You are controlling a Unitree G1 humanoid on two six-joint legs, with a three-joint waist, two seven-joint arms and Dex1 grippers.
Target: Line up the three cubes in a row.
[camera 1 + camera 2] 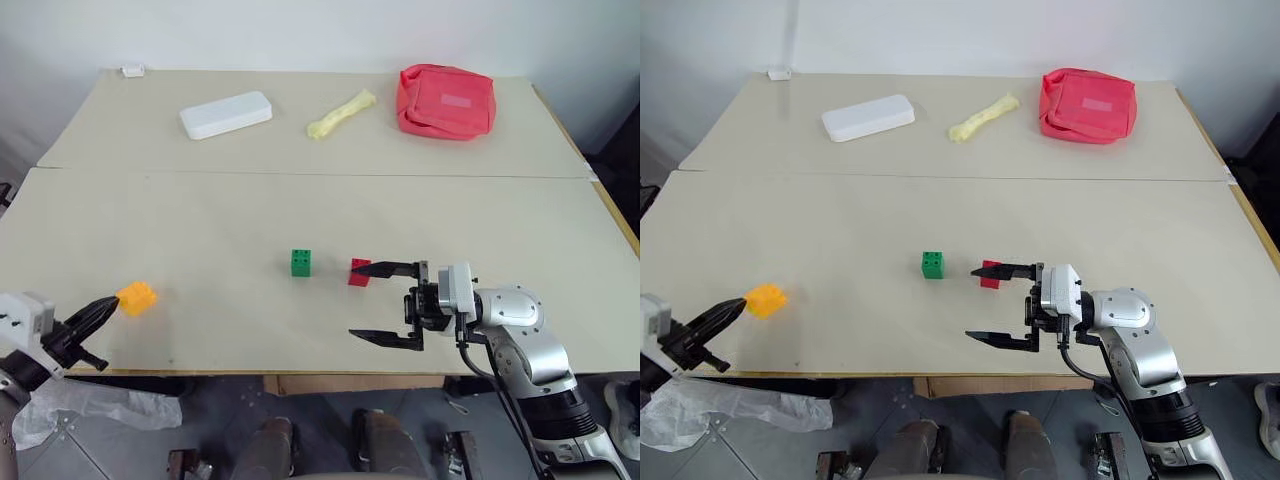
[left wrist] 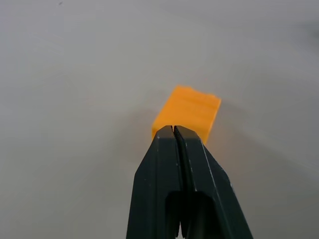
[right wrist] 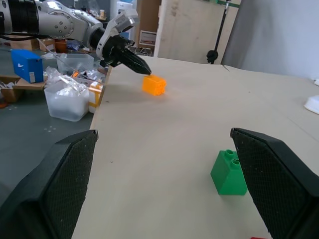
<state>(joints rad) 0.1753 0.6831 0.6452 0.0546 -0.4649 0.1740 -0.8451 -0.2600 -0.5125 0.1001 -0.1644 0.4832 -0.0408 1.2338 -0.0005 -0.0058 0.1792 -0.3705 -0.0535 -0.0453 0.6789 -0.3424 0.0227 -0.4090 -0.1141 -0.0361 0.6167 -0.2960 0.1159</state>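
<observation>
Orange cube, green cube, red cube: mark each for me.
orange cube (image 1: 137,297), left eye view, its top face.
green cube (image 1: 301,262), left eye view, its front face.
red cube (image 1: 358,273), left eye view, its visible front.

Left tool (image 1: 737,305) closed, its tip touching the orange cube (image 1: 767,299); right tool (image 1: 992,303) open beside red cube (image 1: 990,275)

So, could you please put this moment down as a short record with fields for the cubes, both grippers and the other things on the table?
orange cube: near the table's front left edge, apart from the other two
green cube: mid-table, just left of the red cube, a small gap between them
left gripper: shut, empty, tips at the orange cube's near side
right gripper: open, pointing left, far finger by the red cube
far side: white case, yellow object, pink pouch
row: not yet formed
</observation>
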